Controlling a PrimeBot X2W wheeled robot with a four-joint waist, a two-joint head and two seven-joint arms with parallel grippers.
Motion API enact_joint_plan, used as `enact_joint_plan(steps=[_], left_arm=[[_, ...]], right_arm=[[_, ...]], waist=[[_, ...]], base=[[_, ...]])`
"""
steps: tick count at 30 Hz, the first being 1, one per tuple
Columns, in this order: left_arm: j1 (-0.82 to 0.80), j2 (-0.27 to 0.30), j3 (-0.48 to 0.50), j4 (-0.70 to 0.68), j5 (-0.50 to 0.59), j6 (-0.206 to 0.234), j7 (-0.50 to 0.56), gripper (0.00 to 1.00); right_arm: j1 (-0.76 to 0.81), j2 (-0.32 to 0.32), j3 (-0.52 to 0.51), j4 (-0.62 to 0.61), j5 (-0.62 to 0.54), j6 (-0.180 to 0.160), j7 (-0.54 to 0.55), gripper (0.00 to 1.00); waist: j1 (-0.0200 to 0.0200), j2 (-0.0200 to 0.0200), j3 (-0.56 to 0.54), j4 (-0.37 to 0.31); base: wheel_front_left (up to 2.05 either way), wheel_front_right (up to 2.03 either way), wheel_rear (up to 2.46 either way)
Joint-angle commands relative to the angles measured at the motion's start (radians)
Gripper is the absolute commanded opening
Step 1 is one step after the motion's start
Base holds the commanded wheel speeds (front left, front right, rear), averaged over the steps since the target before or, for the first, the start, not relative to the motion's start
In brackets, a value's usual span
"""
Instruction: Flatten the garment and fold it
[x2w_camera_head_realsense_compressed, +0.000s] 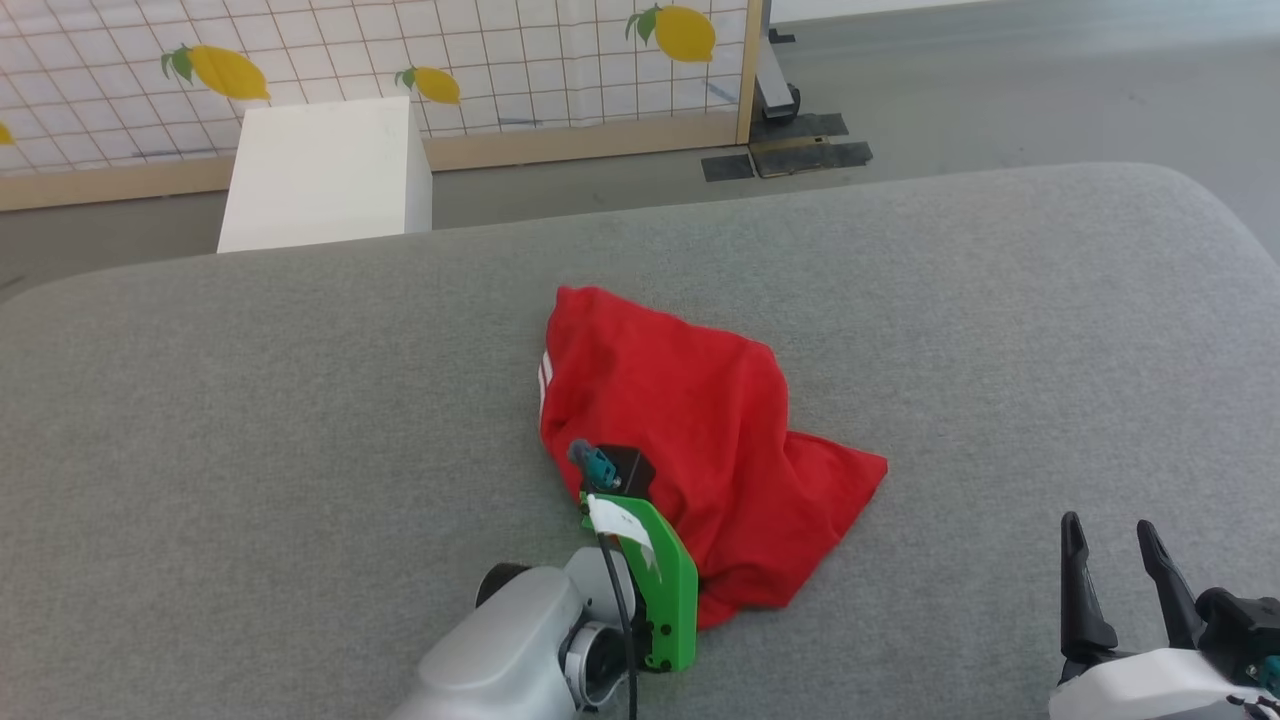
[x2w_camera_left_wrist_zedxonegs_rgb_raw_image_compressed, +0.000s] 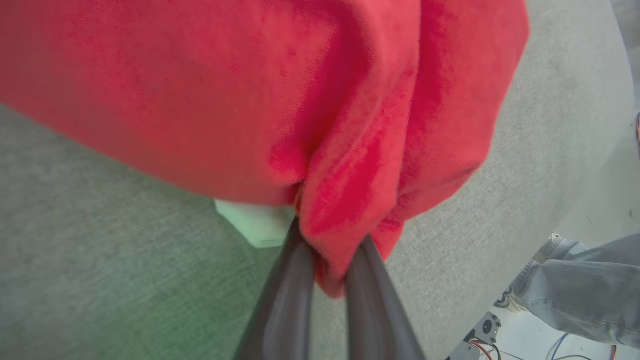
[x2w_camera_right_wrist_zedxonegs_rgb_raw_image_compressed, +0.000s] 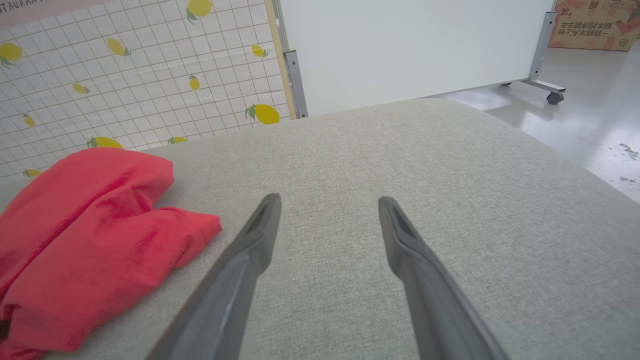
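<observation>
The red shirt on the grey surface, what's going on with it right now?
The robot's left gripper is shut on a bunch of the garment, which lies crumpled in a heap on the grey padded surface, not yet flattened. The right gripper is open and empty, apart from the garment, off to its right.

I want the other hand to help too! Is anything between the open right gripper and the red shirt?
Nothing visible: bare grey fabric surface lies between the right gripper and the crumpled red T-shirt, which the left gripper pinches.
</observation>
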Motion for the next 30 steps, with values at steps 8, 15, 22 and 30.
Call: enact_joint_plan(steps=[8, 15, 22, 30], left_arm=[[-0.002, 0.003, 0.076, -0.062, -0.127, 0.05, -0.024, 1.0], [-0.066, 0.047, 0.245, -0.201, -0.183, 0.058, -0.179, 1.0], [-0.024, 0.193, 0.363, -0.337, -0.083, 0.093, -0.457, 1.0], [0.14, 0.357, 0.409, -0.477, 0.131, 0.182, -0.643, 1.0]], right_arm=[[-0.005, 0.0, -0.006, 0.002, -0.006, -0.002, -0.006, 1.0], [0.023, 0.0, -0.008, 0.003, 0.0, -0.002, -0.006, 1.0], [0.032, 0.0, -0.002, -0.005, 0.008, -0.002, -0.006, 1.0], [0.033, 0.0, -0.002, -0.018, 0.015, -0.002, -0.006, 1.0]], waist=[[0.0, -0.0001, -0.059, 0.062], [0.0, -0.0001, -0.12, 0.118], [0.0, -0.0001, -0.153, 0.172], [0.0, -0.0001, -0.159, 0.217]], base=[[0.0, 0.0, 0.0], [0.0, 0.0, 0.0], [0.0, 0.0, 0.0], [0.0, 0.0, 0.0]])
